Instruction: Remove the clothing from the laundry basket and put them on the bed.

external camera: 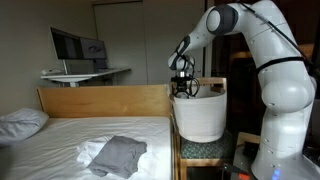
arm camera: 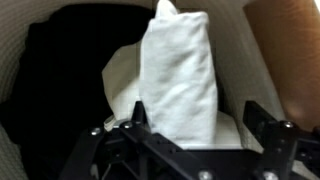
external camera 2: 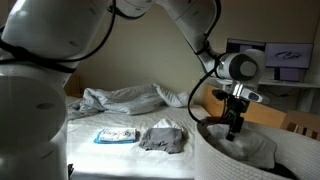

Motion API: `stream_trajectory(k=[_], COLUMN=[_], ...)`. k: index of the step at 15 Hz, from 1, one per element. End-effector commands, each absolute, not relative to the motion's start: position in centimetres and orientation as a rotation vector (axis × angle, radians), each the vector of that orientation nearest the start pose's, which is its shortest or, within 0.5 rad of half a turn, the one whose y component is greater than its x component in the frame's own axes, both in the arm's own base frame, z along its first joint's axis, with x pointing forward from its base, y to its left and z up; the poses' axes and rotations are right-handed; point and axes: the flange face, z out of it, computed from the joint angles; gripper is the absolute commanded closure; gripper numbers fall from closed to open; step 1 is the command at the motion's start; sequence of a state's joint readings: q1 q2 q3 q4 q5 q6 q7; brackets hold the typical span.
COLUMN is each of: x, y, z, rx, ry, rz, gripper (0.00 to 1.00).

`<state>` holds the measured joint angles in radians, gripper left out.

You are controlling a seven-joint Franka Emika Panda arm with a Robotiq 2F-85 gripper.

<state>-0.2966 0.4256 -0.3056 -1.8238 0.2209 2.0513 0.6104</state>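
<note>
One white arm (external camera: 262, 70) fills the right of the frame in an exterior view. It rises from the lower right, bends near the top edge, then reaches left and downward until the wrist hangs straight above the laundry basket (external camera: 200, 120). The pincer (external camera: 183, 90) points down into the basket's mouth, just right of the wooden headboard (external camera: 105, 100).

From the opposite side, the arm sweeps in from the upper left and the pincer (external camera 2: 235, 122) dips toward pale clothes (external camera 2: 255, 150) heaped in the basket (external camera 2: 215, 162) at the lower right.

In the wrist view the pincer (arm camera: 195, 125) sits along the bottom edge with its fingers (arm camera: 137, 120) spread apart. A white cloth (arm camera: 178, 80) stands between them in the middle of the frame. The cloth lies against the left finger, while the right finger is clear of it. Dark fabric (arm camera: 50, 70) lies at the left.

A grey garment (external camera: 118, 155) is already on the bed (external camera: 60, 135), lower centre, partly over a white piece (external camera: 90, 152). A pillow (external camera: 20, 122) rests at the left edge.
</note>
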Motion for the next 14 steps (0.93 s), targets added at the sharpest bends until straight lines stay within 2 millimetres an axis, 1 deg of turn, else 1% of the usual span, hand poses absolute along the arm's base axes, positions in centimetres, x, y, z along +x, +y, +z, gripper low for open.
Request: stream_trajectory(k=[1,2,4,10,12,14], x=[52.3,52.1,52.0,52.0,52.1,52.2], y=[-32.9,-32.9,-32.9,-31.9,-31.5,-31.1], z=[28.6,28.6,28.9,29.8,30.5,31.8], rx=[-2.464,-2.469,-2.477,-2.554,-2.558,-2.607], ry=[1.827,1.812,1.774,1.652,1.613,1.544], rz=[0.316,0.323,0.339,0.382,0.367,0.330], gripper=[0.25,0.26,0.40,0.80,0.85,0.86])
